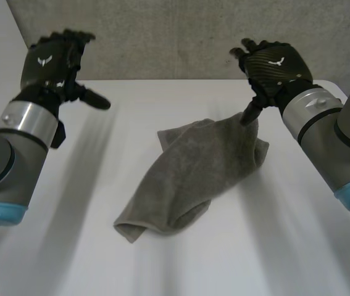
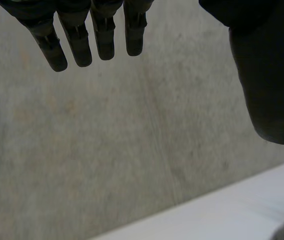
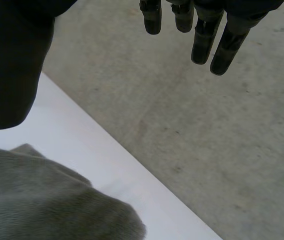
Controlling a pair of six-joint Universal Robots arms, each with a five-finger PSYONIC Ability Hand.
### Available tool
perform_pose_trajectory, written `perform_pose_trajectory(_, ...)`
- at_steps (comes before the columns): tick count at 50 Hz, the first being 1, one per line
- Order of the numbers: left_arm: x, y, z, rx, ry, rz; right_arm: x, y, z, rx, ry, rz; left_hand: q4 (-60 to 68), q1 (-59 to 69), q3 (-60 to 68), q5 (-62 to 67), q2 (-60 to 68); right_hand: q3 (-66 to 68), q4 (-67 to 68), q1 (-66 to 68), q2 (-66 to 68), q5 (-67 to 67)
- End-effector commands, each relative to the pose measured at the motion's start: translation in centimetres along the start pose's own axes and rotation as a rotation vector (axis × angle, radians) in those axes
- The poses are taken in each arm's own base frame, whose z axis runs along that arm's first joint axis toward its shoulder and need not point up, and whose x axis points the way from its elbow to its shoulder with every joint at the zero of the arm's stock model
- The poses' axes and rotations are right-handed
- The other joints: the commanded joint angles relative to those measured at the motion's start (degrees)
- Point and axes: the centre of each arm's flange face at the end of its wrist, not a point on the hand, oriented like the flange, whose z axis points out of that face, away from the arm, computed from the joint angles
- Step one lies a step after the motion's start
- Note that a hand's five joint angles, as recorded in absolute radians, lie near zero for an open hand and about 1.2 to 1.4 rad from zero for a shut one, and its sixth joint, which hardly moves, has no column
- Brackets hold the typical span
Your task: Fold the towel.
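Note:
A grey-green towel (image 1: 193, 176) lies crumpled in the middle of the white table (image 1: 273, 246), running from the far right toward the near left. Above its far right corner hovers my right hand (image 1: 272, 65), open, thumb pointing down toward the cloth without holding it. In the right wrist view the towel (image 3: 41, 200) lies below the thumb (image 3: 11, 75), and the straight fingers (image 3: 202, 35) hold nothing. My left hand (image 1: 54, 61) is raised at the far left, open and empty, well away from the towel. Its fingers (image 2: 81, 37) and thumb (image 2: 269, 85) hang spread apart.
A grey concrete wall (image 1: 175, 37) stands behind the table's far edge. Bare white table surface lies on either side of the towel and in front of it.

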Motion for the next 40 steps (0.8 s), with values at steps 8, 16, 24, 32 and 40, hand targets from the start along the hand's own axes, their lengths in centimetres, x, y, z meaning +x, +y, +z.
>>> perform_pose_trajectory(8,1.2,-1.8,0.9,0.016,0.007,-0.017,2.5,0.1,0.7,0.002,0.082,0.082,-3.18,-7.09,-2.83,-3.02,-3.38,-0.70,-3.32,-5.35,-4.88,-3.58)
perform_pose_trajectory(16,0.6,0.9,1.6,-0.133,-0.015,-0.013,2.7,1.1,1.2,-0.019,0.089,0.175,-3.18,-7.26,-2.83,-3.18,-3.55,-0.70,-3.32,-5.35,-4.88,-3.58)
perform_pose_trajectory(24,0.3,1.7,1.7,-0.198,-0.024,-0.011,3.7,2.8,2.0,-0.059,0.116,0.205,-3.18,-7.26,-2.83,-3.18,-3.55,-0.70,-3.32,-5.35,-4.88,-3.58)
perform_pose_trajectory(32,0.1,1.2,1.7,-0.187,-0.029,-0.009,4.0,2.7,2.1,-0.053,0.122,0.210,-3.18,-7.26,-2.83,-3.18,-3.55,-0.70,-3.32,-5.35,-4.88,-3.58)
perform_pose_trajectory(40,-0.1,1.3,1.6,-0.191,-0.032,-0.010,4.0,2.7,2.1,-0.052,0.123,0.210,-3.18,-7.26,-2.83,-3.18,-3.55,-0.70,-3.32,-5.35,-4.88,-3.58)
